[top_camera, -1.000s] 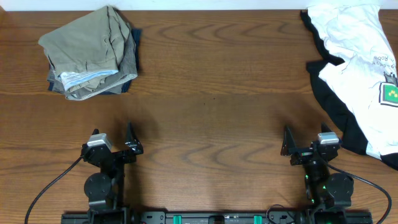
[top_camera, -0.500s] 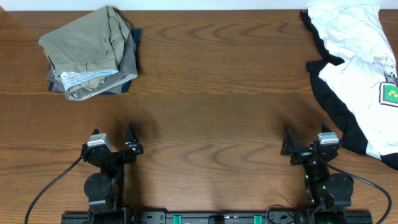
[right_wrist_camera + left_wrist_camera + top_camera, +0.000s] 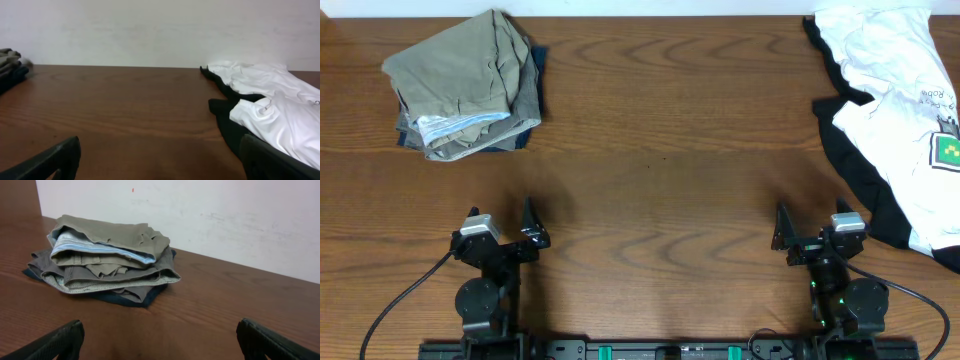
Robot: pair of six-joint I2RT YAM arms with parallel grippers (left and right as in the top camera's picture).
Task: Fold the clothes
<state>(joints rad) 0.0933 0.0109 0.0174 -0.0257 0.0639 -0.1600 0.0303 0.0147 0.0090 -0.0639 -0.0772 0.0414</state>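
At the far left corner of the table [image 3: 660,130] sits a neat pile of clothes [image 3: 465,100] — khaki shorts [image 3: 450,70] on top, with grey and navy pieces under them. Near the front edge, the left gripper [image 3: 500,222] and then the right gripper [image 3: 810,228] both have their jaws wide apart and hold nothing. Along the right edge lies a white T-shirt [image 3: 890,90] with a small green print [image 3: 950,150] — crumpled, on top of a black piece [image 3: 855,170].

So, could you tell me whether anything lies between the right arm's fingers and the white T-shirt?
Yes: the black piece under the shirt sticks out there, and it and bare brown wooden table separate the open right fingers from the crumpled white T-shirt with green print.
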